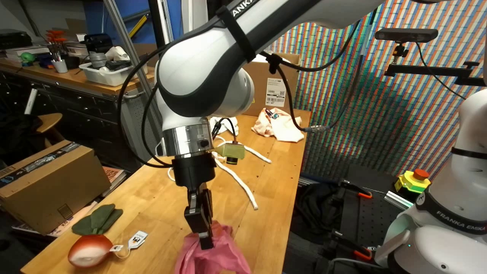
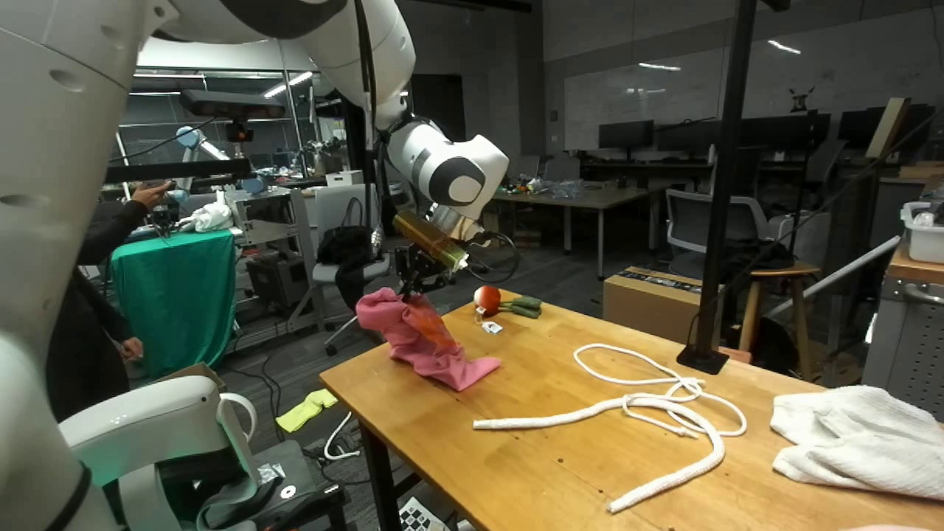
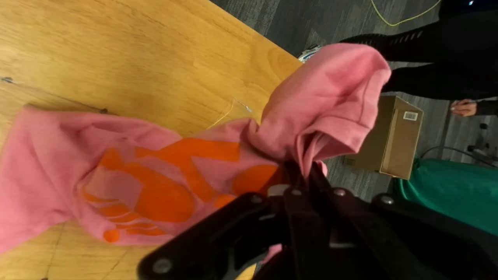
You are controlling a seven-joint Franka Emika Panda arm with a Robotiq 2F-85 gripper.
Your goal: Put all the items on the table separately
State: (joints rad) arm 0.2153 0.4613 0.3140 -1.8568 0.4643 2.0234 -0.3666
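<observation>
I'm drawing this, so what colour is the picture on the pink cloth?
Bright orange. The print on the pink cloth shows best in the wrist view.

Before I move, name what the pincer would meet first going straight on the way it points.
Likely more of the pink cloth the pincer grips; beyond it, perhaps the wooden table near its edge, but depth is unclear.

By camera, I record on the light-brown wooden table (image 1: pixel 274 190): orange-printed pink cloth (image 2: pixel 428 346), lower end touching; red-orange and white ball (image 1: pixel 90 250), dark green cloth leaves (image 1: pixel 99 217) adjoining; thick white rope (image 2: pixel 715 442) crossed by thin white cord (image 2: pixel 634 382); crumpled white cloth (image 2: pixel 859 441); crumpled pale-pink cloth (image 1: pixel 279 126); white-labelled brown cardboard box (image 1: pixel 260 78).
</observation>
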